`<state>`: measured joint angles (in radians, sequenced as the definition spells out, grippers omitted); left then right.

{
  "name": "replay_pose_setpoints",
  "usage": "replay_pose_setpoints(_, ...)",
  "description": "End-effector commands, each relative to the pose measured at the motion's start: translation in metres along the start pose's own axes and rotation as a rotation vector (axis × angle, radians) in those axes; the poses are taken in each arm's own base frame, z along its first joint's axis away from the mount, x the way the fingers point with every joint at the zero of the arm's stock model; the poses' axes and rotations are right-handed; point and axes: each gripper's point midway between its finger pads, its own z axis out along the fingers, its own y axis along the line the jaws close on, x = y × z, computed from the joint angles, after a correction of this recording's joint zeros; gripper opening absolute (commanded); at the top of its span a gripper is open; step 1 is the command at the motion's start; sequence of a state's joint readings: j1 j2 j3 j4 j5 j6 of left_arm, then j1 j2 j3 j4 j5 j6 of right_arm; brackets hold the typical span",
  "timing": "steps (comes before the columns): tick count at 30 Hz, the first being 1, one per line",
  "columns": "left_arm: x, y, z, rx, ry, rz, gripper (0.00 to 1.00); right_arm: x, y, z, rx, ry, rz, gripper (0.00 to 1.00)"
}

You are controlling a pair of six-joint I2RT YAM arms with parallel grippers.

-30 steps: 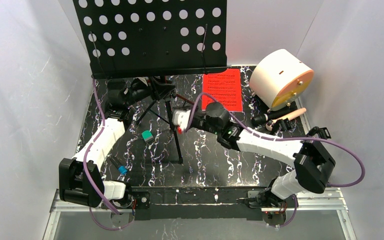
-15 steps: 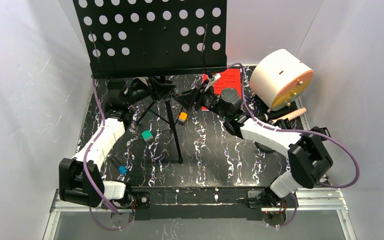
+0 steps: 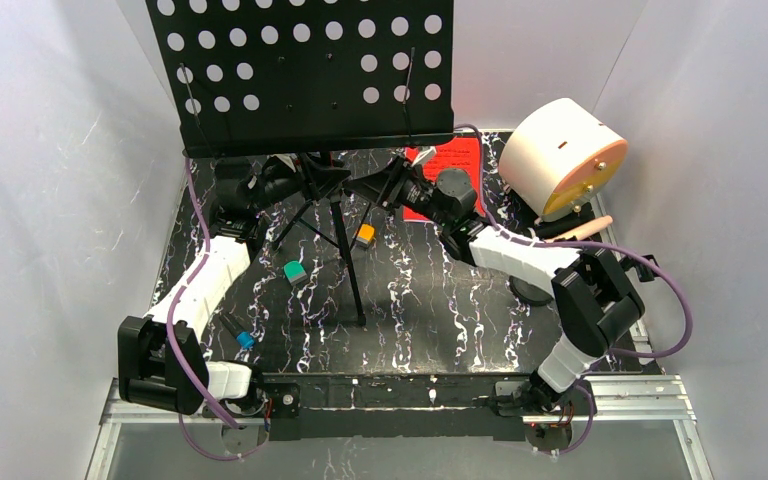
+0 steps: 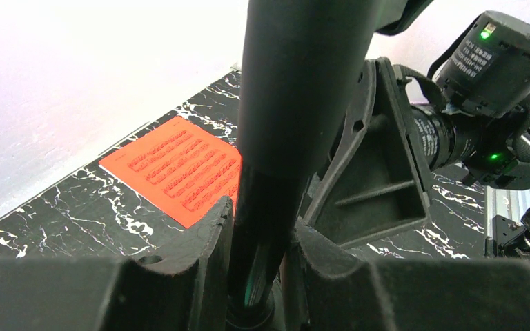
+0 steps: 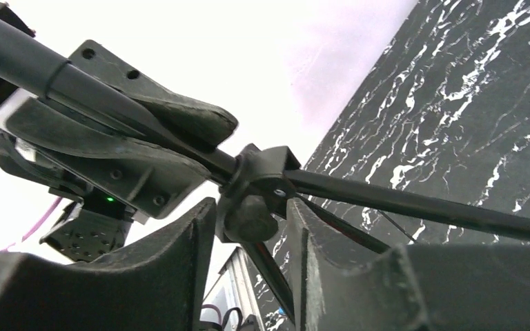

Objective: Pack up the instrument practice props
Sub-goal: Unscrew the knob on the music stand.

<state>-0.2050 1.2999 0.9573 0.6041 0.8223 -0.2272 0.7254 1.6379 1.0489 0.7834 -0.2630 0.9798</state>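
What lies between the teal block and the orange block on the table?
A black rack leg runs across the gap between the teal block and the orange block; the top view shows it.

A black table (image 3: 420, 310) veined with white marbling is spreading out under soft, even light. Plain white panels are closing it in: the left wall (image 3: 50, 150) and the right wall (image 3: 720, 120) are rising along its side edges, and the back wall (image 3: 530, 50) is standing at the far edge, all showing faint scuffs. A silver metal rail (image 3: 660, 408) is running along the near edge.
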Motion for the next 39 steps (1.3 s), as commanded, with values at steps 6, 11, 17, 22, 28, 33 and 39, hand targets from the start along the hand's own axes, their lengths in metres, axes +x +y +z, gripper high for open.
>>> replay_pose_setpoints(6,0.018,-0.004,-0.001,-0.017,0.063,-0.164,0.00,-0.017,0.035,0.008,-0.155,0.025,0.025,0.31)
replay_pose_setpoints(11,0.018,-0.004,-0.001,-0.016,0.063,-0.163,0.00,-0.010,0.033,0.008,-0.157,0.078,0.016,0.31)
replay_pose_setpoints(17,0.018,-0.004,-0.001,-0.017,0.063,-0.164,0.00,-0.012,0.038,0.005,-0.166,0.089,-0.095,0.32)
replay_pose_setpoints(22,0.018,-0.003,0.000,-0.019,0.062,-0.164,0.00,-0.007,0.042,-0.003,-0.207,0.123,-0.302,0.36)
replay_pose_setpoints(28,0.019,-0.003,0.000,-0.021,0.064,-0.166,0.00,-0.015,0.040,-0.017,-0.175,0.074,-0.523,0.49)
replay_pose_setpoints(33,0.024,0.000,0.001,-0.033,0.070,-0.166,0.00,-0.029,0.036,-0.025,-0.130,-0.003,-0.635,0.59)
replay_pose_setpoints(39,0.030,-0.004,0.003,-0.012,0.074,-0.150,0.00,-0.048,0.037,-0.029,-0.136,-0.144,-0.733,0.65)
